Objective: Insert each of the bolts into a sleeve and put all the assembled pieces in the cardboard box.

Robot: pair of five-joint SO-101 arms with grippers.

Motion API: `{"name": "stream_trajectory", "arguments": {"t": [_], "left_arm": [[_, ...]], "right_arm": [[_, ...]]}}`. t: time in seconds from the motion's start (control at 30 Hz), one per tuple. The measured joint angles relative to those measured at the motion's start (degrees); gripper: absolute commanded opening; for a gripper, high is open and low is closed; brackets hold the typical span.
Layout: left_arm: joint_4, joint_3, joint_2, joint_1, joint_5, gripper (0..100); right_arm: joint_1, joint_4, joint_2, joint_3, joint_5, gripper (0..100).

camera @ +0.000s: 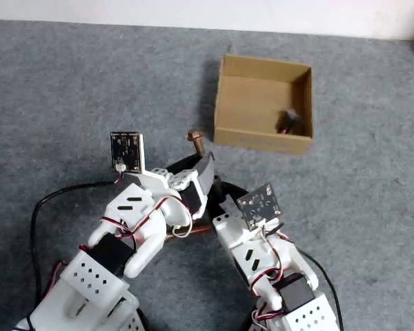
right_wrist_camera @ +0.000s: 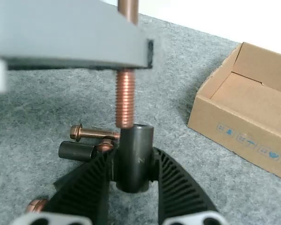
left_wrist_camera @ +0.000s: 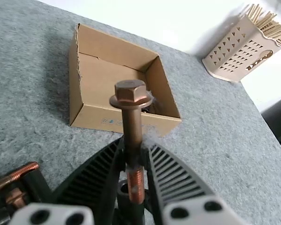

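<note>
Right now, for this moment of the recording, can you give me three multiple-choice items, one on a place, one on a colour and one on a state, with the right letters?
1. Where is the threaded tip of the held bolt?
A. Inside the cardboard box.
B. At the top opening of the held sleeve.
C. Flat on the table.

2. What colour is that bolt?
A. Blue.
B. White.
C. Copper.

3. What state is the left gripper in?
A. Shut on the bolt.
B. Open and empty.
C. Shut on a sleeve.

Answers:
1 B: in the right wrist view, the thread ends at the mouth of the sleeve, which stands upright in the right gripper.
2 C: the shaft and the hex head are both copper-toned.
3 A: in the left wrist view, its fingers press on the bolt's shaft from both sides.
</note>
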State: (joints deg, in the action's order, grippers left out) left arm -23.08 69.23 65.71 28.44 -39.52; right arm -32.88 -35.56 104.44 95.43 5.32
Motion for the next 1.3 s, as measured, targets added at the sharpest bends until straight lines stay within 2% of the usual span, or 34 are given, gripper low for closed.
{"name": "stream_trajectory", "arguments": {"t": [0.2, 0.4, 0.87, 1.03, 1.17, 1.3], "left_arm": [[0.0, 0.0, 0.0, 0.0, 0.0, 0], [0.0, 0.0, 0.0, -0.18, 0.0, 0], [-0.18, 0.0, 0.0, -0.97, 0.0, 0], [-6.15, -5.1, 0.0, -1.41, 0.0, 0], [-12.22, -10.2, 0.09, -1.41, 0.0, 0], [-14.33, -13.01, 0.35, -1.32, 0.0, 0]], "right_arm": [[0.0, 0.0, 0.0, 0.0, 0.0, 0.5], [0.0, -4.57, 0.0, -1.23, 0.0, 0.5], [-1.76, -4.66, 0.09, -2.64, 0.0, 0.5], [-5.54, -4.75, 0.09, -6.68, 0.18, 0.5], [-5.8, -4.75, 0.0, -9.76, 2.73, 0.5], [-5.8, -5.27, 0.0, -11.34, 3.16, 0.5]]}}
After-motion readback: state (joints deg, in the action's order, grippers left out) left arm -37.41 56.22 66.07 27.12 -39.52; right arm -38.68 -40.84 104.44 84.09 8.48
